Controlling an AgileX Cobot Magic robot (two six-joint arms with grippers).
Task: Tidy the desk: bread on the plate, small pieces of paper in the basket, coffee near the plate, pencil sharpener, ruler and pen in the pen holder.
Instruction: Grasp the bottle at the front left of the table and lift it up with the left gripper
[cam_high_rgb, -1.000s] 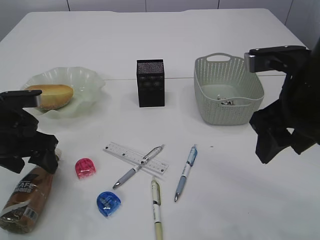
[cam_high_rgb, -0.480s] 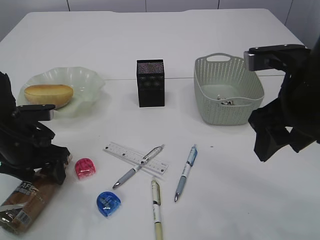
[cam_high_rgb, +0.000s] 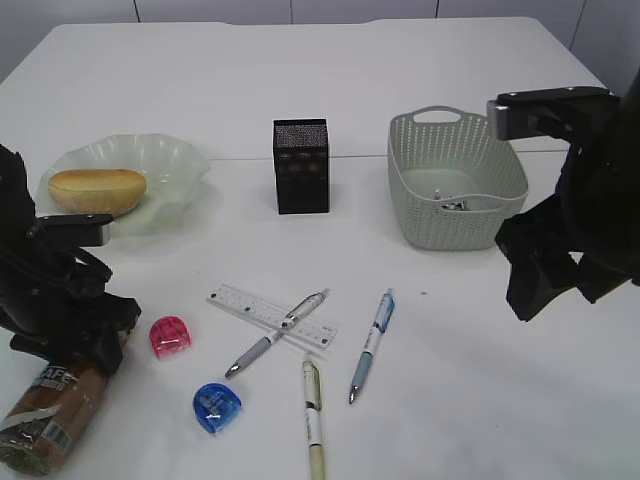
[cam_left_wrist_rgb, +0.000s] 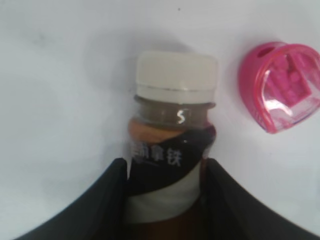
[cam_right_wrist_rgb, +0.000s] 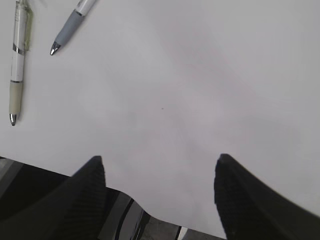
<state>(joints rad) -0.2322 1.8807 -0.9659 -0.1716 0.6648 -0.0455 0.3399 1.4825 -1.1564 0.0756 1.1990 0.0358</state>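
Note:
The brown coffee bottle (cam_high_rgb: 50, 410) with a white cap lies on the table at the front left; it also shows in the left wrist view (cam_left_wrist_rgb: 175, 100). My left gripper (cam_high_rgb: 85, 350) (cam_left_wrist_rgb: 164, 165) is down on it, jaws pressed against both sides of its body. The bread (cam_high_rgb: 97, 188) lies on the pale green plate (cam_high_rgb: 170, 160). A clear ruler (cam_high_rgb: 240, 300), three pens (cam_high_rgb: 275, 335) (cam_high_rgb: 372, 343) (cam_high_rgb: 313, 415), a pink sharpener (cam_high_rgb: 169, 336) (cam_left_wrist_rgb: 280, 85) and a blue sharpener (cam_high_rgb: 216, 406) lie in front of the black pen holder (cam_high_rgb: 301, 165). My right gripper (cam_high_rgb: 535, 290) (cam_right_wrist_rgb: 159, 162) is open and empty.
The grey-green basket (cam_high_rgb: 455, 225) stands at the right with small paper pieces (cam_high_rgb: 455, 203) inside. The right arm hovers just in front of it. Two pens show at the top left of the right wrist view (cam_right_wrist_rgb: 17, 55) (cam_right_wrist_rgb: 72, 25).
My left arm has moved right and down onto the coffee bottle, and its jaws now grip the bottle's sides. The right arm has barely moved.

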